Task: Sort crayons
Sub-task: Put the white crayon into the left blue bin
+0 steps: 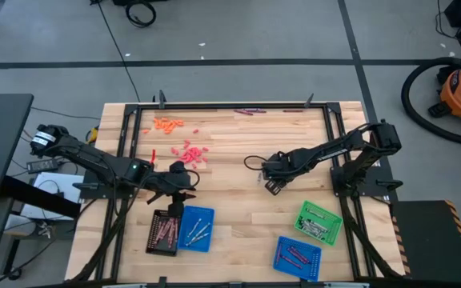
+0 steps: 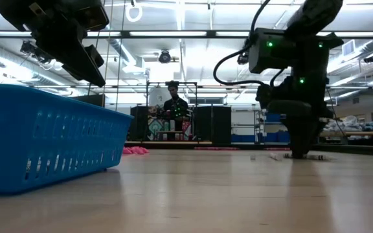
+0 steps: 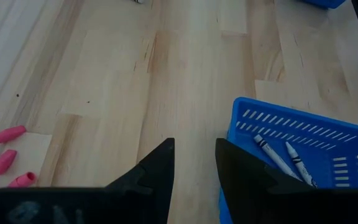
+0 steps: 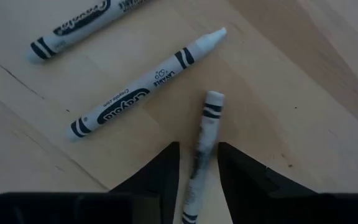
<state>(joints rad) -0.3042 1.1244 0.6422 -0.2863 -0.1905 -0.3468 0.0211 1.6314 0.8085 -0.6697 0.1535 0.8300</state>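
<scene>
Three silver-grey crayons lie on the wood under my right gripper (image 4: 199,146), which points straight down at mid-table (image 1: 273,188) and is open. One short crayon (image 4: 209,118) lies flat between its fingers; two others (image 4: 142,84) (image 4: 73,25) lie beside it. My left gripper (image 3: 194,162) hangs open with nothing in it above the table (image 1: 178,198), next to a blue tray (image 3: 303,124) that holds silver-grey crayons (image 3: 278,155). Pink erasers (image 1: 190,152) and orange erasers (image 1: 166,124) lie in heaps farther back. My right gripper comes from above, one finger on each side of the short crayon's lower half (image 4: 205,146), across its length. One finger (image 4: 235,168) stands right against the crayon, and a strip of wood shows beside the other. Whether they touch it, I cannot tell. The crayon lies on the table.
A black tray (image 1: 164,232) stands next to the blue tray (image 1: 196,228) at the near left. A green tray (image 1: 318,222) and another blue tray (image 1: 298,258) stand at the near right. Purple crayons (image 1: 246,112) lie by the far edge. Bare wood lies between the two arms.
</scene>
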